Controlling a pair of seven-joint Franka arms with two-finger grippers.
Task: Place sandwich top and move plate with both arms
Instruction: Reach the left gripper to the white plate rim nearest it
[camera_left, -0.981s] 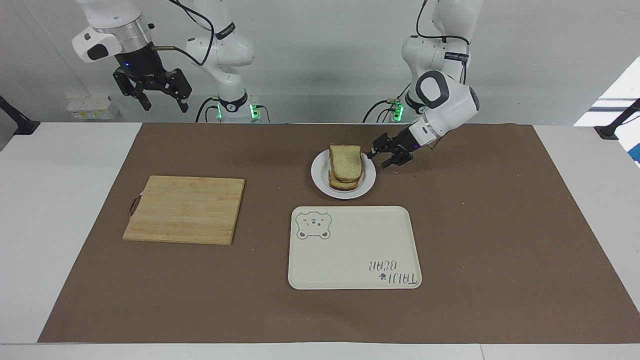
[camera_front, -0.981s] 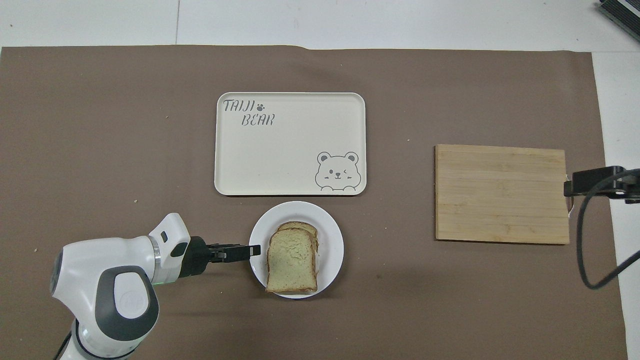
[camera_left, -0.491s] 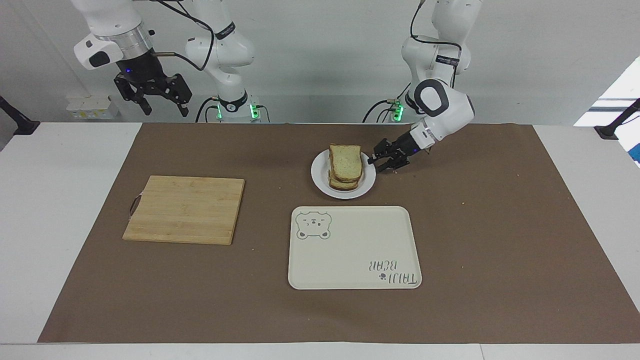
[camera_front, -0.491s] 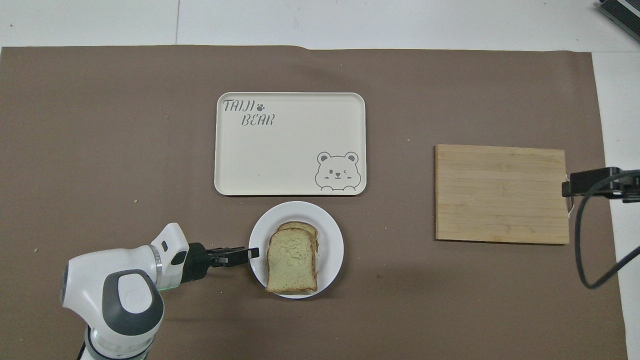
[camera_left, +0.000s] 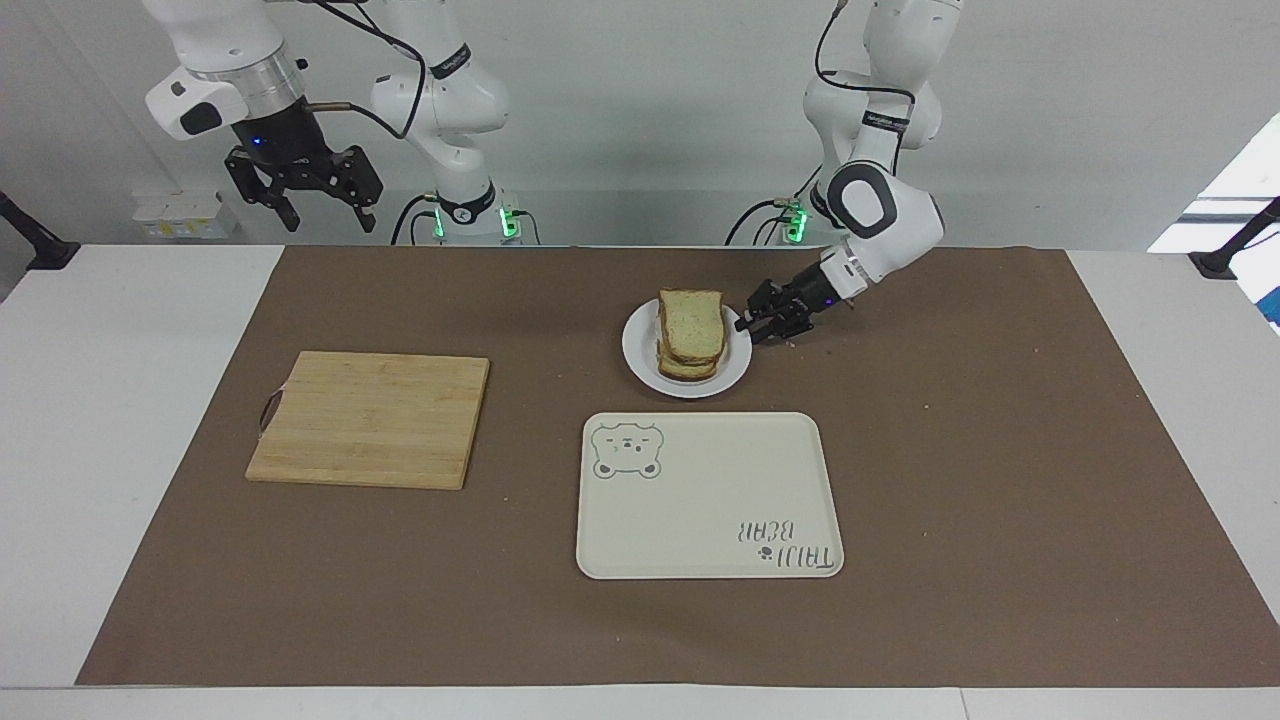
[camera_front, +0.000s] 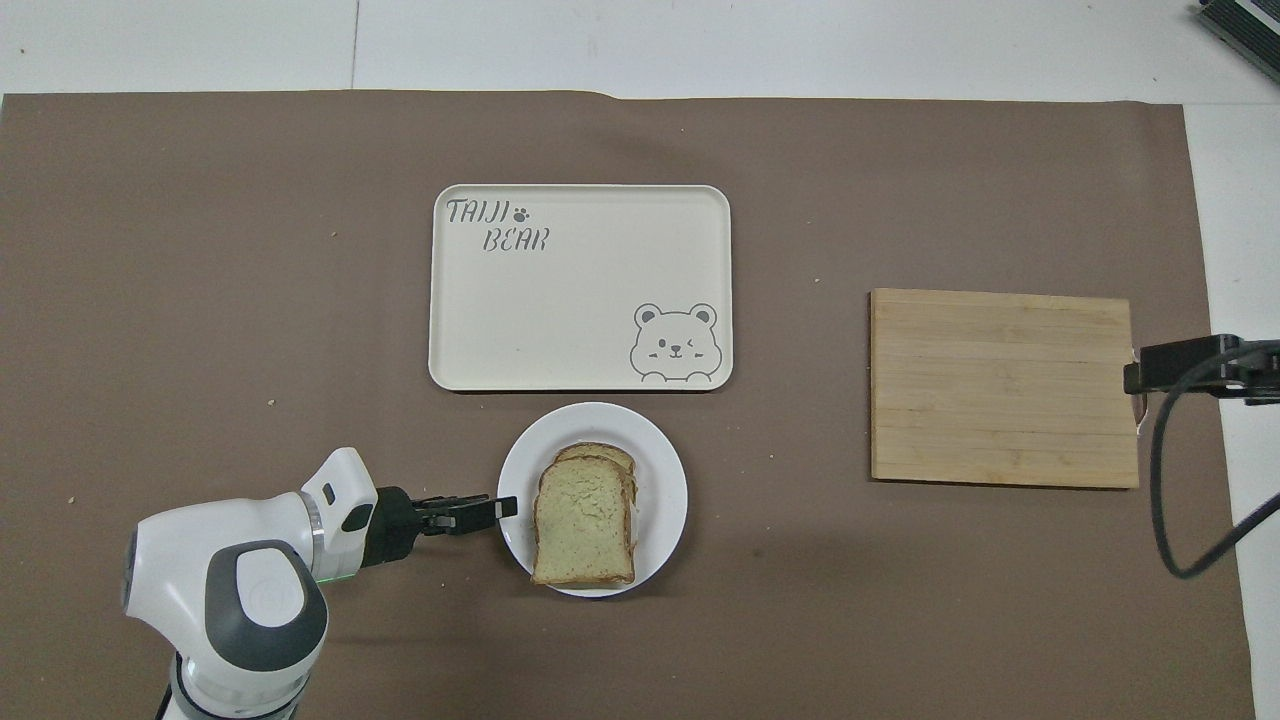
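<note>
The right arm's black gripper (camera_left: 308, 205) is held spread wide, high above the table's end. The pale speckled bread slice (camera_left: 692, 324) is stacked on the small round white plate (camera_left: 640, 362), whose rim is met by the left arm's black gripper (camera_left: 745, 326); its grip cannot be told.

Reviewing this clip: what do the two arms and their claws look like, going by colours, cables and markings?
Both arms are glossy white with dark grey joint panels. Each ends in a black claw: the left claw is slim and the right claw has splayed black links below a silver collar. Black cables run along both arms, and green lights glow at their bases.
</note>
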